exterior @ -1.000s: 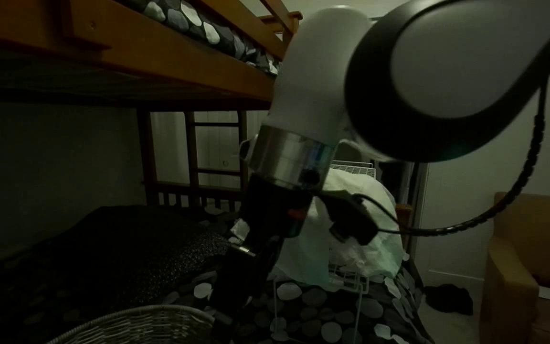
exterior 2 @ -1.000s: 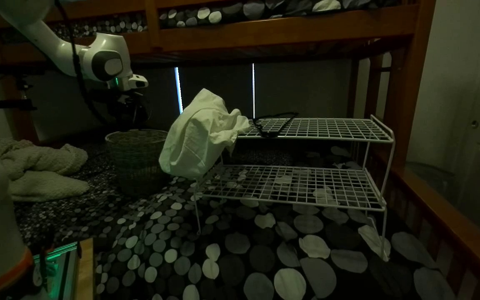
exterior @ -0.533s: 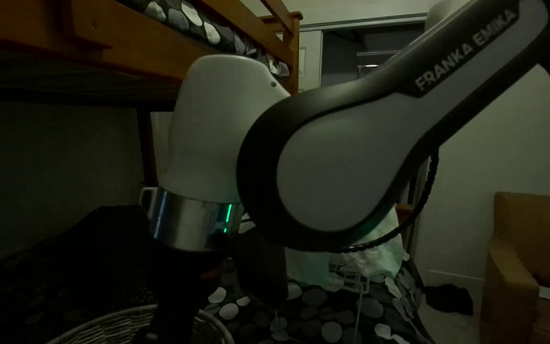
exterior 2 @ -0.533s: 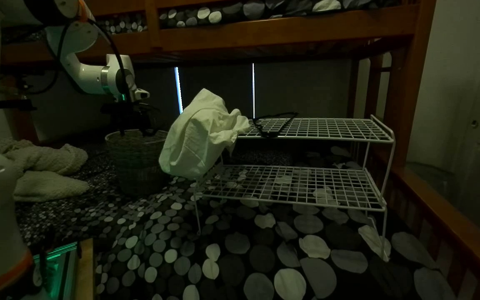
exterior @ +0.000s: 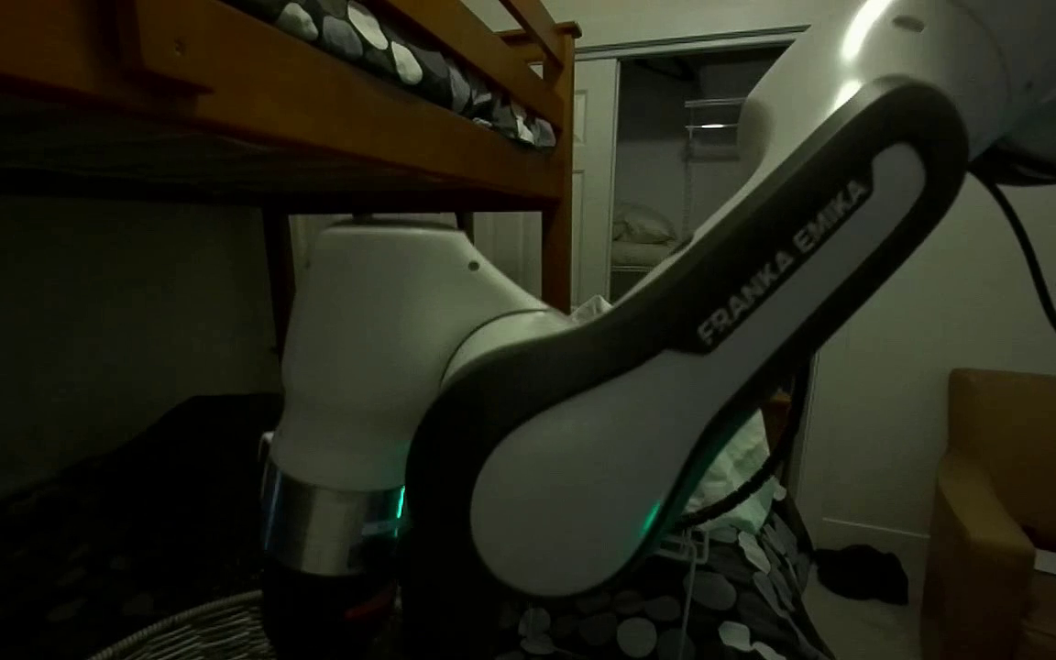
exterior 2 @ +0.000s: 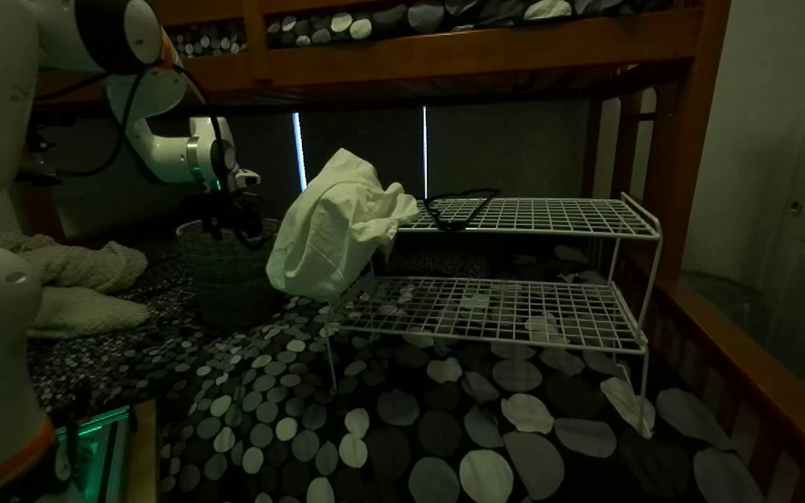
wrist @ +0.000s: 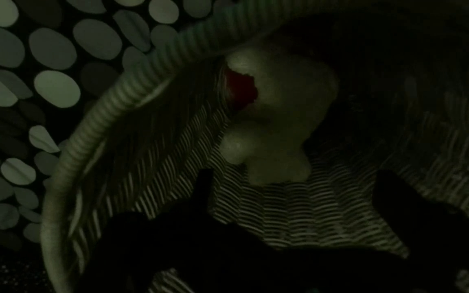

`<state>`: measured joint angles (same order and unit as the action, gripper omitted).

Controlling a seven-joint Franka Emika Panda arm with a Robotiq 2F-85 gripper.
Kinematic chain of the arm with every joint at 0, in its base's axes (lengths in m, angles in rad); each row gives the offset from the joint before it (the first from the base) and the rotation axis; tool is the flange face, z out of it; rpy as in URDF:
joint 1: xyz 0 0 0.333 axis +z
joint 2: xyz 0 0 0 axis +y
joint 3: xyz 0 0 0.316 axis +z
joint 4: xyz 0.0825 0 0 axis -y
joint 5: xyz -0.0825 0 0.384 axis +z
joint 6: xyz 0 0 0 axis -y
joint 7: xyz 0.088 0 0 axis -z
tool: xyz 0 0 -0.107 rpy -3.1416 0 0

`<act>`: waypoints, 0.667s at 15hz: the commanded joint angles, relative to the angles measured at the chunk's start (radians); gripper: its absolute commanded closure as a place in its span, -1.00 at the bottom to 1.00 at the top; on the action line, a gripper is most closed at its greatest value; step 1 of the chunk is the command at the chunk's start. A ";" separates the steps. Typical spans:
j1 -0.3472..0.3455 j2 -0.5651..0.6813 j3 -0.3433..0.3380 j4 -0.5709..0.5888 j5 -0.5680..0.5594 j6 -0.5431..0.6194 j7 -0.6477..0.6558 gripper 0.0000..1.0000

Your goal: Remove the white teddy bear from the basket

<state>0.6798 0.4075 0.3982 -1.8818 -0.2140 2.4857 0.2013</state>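
Wrist view: the jaws are standing wide apart, two dark fingers with basket weave showing between them. Only here am I seeing the white teddy bear; it is lying inside the wicker basket near the woven wall, apart from both fingers. Both exterior views are giving me the basket but hiding its depths. An exterior view is adding a tan padded seat. In an exterior view a black looped item is sitting on the upper shelf of a white wire rack, and a white cloth is hanging at the rack's end.

I am counting: bear 1, basket 1, fingers 2, seat 1, looped item 1, rack 1, shelves 2, cloth 1.
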 commanded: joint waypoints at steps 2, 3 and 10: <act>0.147 0.208 -0.131 0.198 -0.111 0.008 0.087 -1.00; 0.175 0.255 -0.144 0.259 -0.105 -0.009 0.075 -1.00; 0.295 0.460 -0.231 0.553 -0.069 -0.266 0.057 -1.00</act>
<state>0.9224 0.7891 0.2294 -1.4499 -0.2791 2.3114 0.2560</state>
